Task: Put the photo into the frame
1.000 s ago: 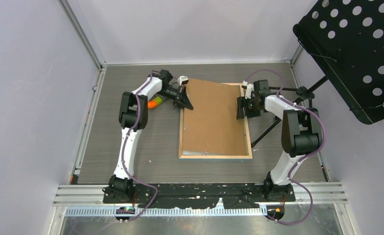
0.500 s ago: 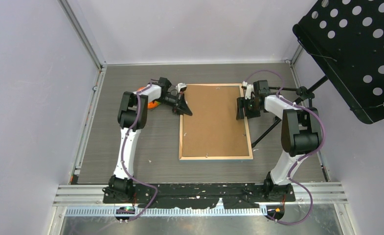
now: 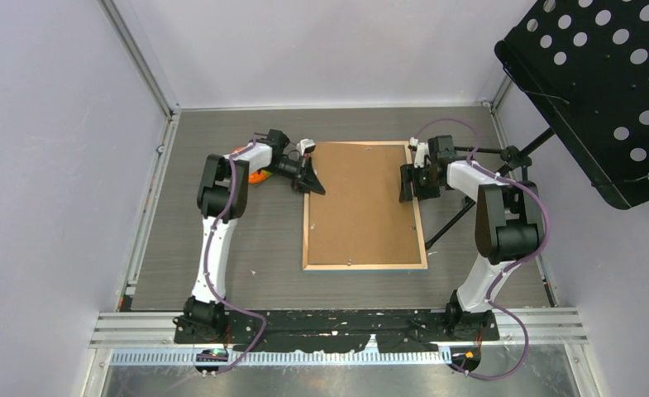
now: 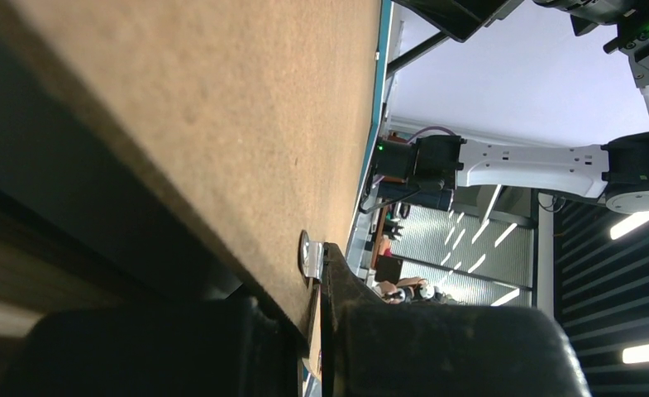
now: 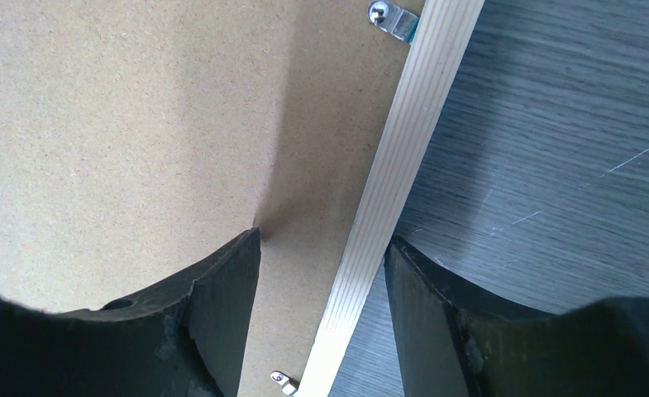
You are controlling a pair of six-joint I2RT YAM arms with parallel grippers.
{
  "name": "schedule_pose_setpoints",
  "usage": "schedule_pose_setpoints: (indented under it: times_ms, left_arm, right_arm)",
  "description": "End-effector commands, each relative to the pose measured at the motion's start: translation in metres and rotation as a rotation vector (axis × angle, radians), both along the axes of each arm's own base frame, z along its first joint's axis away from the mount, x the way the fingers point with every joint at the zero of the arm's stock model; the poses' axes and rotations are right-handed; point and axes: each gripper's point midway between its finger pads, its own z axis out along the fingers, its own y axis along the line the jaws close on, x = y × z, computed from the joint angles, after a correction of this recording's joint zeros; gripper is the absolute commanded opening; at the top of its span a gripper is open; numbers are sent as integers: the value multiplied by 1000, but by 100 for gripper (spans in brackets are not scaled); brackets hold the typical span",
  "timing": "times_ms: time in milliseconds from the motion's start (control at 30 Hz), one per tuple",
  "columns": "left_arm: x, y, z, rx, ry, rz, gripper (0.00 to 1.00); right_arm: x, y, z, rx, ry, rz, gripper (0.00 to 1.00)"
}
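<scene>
Top view: bright, even overhead light, no glare, sharp. Soft short shadows just L & R of the backing board [image 3: 362, 203]. Left wrist: dim; board surface nearest the lens blurred, dark shadow band along its L side, strip lights [image 4: 645, 222] blown out beyond its far edge. Right wrist: well lit, crisp board grain; right gripper [image 5: 321, 240] throws a soft shadow onto the board.

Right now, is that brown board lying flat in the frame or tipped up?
Tipped up, it seems: the left gripper holds the brown board's left edge raised above the frame, wooden border showing on every side.
</scene>
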Motion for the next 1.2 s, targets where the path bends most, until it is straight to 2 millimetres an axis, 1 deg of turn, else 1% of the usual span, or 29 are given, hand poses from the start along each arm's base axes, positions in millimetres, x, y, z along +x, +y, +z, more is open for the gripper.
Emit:
schedule_pose_setpoints:
  times_ms: [0,533,700,900,1033,1167]
  left_arm:
    - [6,-7,0,111,-127,10,0]
    - [4,-5,-3,139,-134,40,0]
    - [5,-4,-5,149,-138,44,4]
    - [6,-4,-6,154,-138,47,5]
    - [6,-4,-5,155,-137,49,4]
    - [7,-4,-5,157,-135,51,5]
  right_arm:
    - [8,25,14,102,-29,41,63]
    - [7,26,14,108,-28,39,63]
    - [7,26,15,109,-29,40,63]
    - [7,27,15,112,-27,40,63]
    - [7,24,19,97,-40,44,64]
    - [10,18,32,58,-90,43,68]
